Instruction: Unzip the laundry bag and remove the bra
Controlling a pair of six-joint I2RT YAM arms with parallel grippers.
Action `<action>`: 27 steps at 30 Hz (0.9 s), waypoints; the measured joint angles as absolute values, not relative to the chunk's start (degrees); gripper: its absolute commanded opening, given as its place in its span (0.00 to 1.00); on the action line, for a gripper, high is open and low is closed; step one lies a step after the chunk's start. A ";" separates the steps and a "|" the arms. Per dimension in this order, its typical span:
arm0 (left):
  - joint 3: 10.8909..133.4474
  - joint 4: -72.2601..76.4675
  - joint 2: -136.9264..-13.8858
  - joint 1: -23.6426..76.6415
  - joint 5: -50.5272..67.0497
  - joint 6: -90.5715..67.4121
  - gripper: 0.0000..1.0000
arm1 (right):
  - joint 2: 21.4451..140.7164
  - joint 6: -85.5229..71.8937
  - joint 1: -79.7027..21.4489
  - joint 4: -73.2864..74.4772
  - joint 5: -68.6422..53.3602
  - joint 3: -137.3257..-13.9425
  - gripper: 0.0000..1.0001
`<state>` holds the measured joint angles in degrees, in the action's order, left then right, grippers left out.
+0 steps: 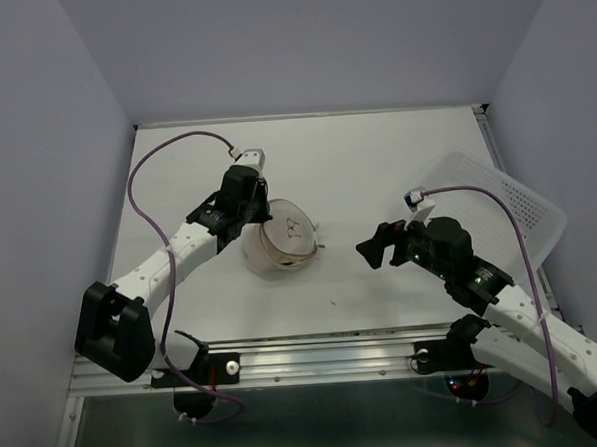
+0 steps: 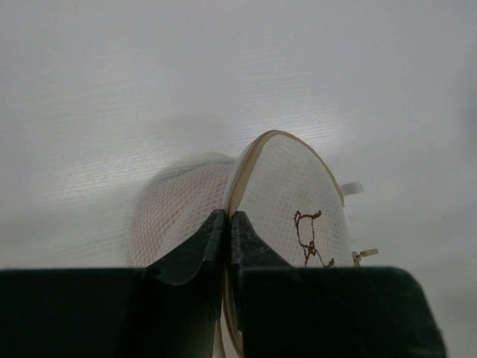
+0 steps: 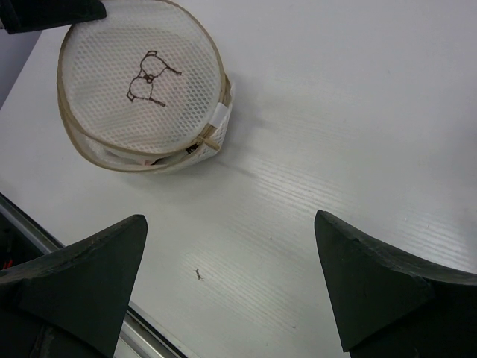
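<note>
The laundry bag [image 1: 284,239], a round cream mesh pouch with a dark line drawing on its face, sits mid-table, tilted with its face up and to the right. My left gripper [image 1: 261,221] is shut on its tan rim at the far-left edge [image 2: 226,216]. The bag is at the lower middle of the left wrist view [image 2: 291,186] and lies at the upper left of the right wrist view [image 3: 138,82]. A tan zipper pull [image 3: 211,142] sticks out at its side. The bra shows only as a pink tint through the mesh [image 2: 175,212]. My right gripper [image 1: 372,248] is open and empty, right of the bag [image 3: 230,218].
A white perforated basket [image 1: 508,207] lies tilted at the right edge behind my right arm. A small speck of debris [image 3: 198,274] lies on the table near the front rail [image 1: 315,348]. A white tag [image 2: 352,188] hangs from the bag's rim.
</note>
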<state>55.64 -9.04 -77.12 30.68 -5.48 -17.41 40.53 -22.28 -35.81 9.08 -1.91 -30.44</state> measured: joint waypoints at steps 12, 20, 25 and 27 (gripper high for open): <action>60.77 -10.37 -74.39 37.85 -8.78 -18.68 0.00 | 38.65 -22.74 -35.81 9.91 -1.02 -30.46 1.00; 67.70 -9.47 -79.90 52.99 -12.47 -24.47 0.18 | 28.77 -24.47 -35.81 13.30 11.62 -31.31 1.00; 71.18 -8.40 -87.31 59.24 -13.61 -27.88 0.73 | 19.62 -25.78 -35.81 16.29 21.87 -31.68 1.00; 72.29 -8.21 -90.24 61.17 -13.54 -28.88 0.89 | 17.17 -25.98 -35.81 16.75 24.97 -32.40 1.00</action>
